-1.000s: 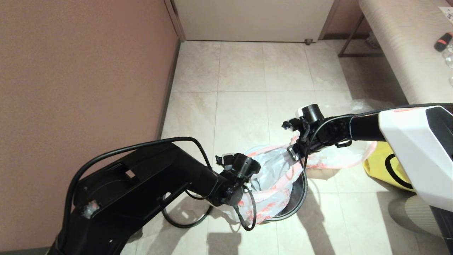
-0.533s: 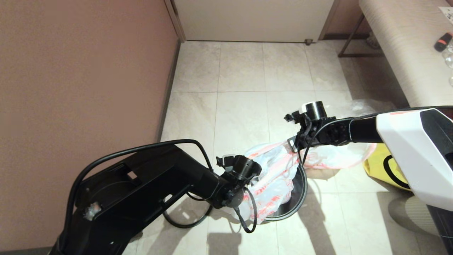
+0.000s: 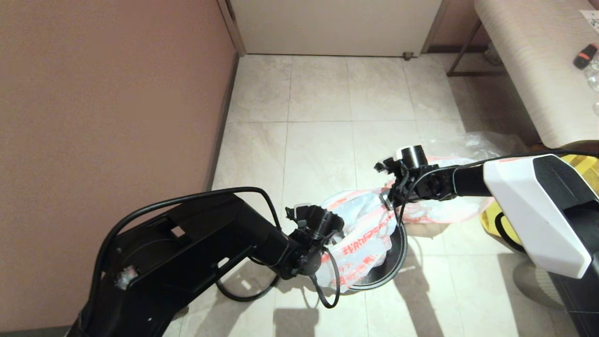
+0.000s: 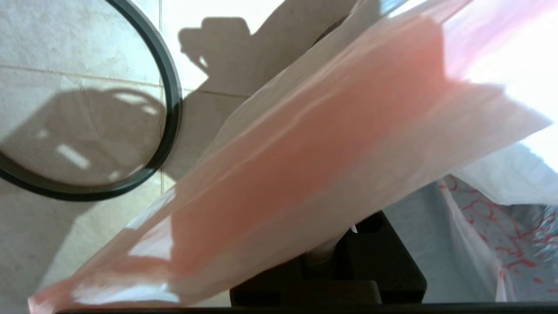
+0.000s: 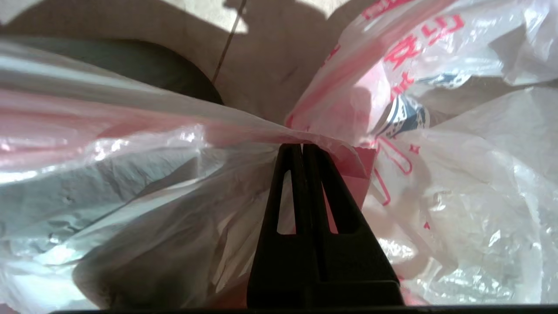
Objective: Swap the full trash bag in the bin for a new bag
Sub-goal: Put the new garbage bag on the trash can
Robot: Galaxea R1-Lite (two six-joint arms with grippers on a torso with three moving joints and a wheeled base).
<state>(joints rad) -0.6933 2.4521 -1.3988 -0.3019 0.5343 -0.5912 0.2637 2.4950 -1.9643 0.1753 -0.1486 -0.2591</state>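
Both arms are on the new bag (image 3: 362, 243), which is draped over the bin (image 3: 398, 255): the right gripper (image 5: 301, 148) is pinched fully closed on the pink rim at the far-right side of the bin, and the left gripper (image 3: 327, 245) is at the near-left rim, with film covering its fingers so I can't tell its state. The bag mouth is stretched left-to-right between them and sits left of the bin's centre, so my guess is the rim needs to spread out over the grey ring. The full trash bag (image 3: 444, 206) lies on the floor just right of the bin, behind the right arm.

Thin glossy crinkled plastic new bag (image 3: 362, 238); matt floor tiles (image 3: 318, 154).
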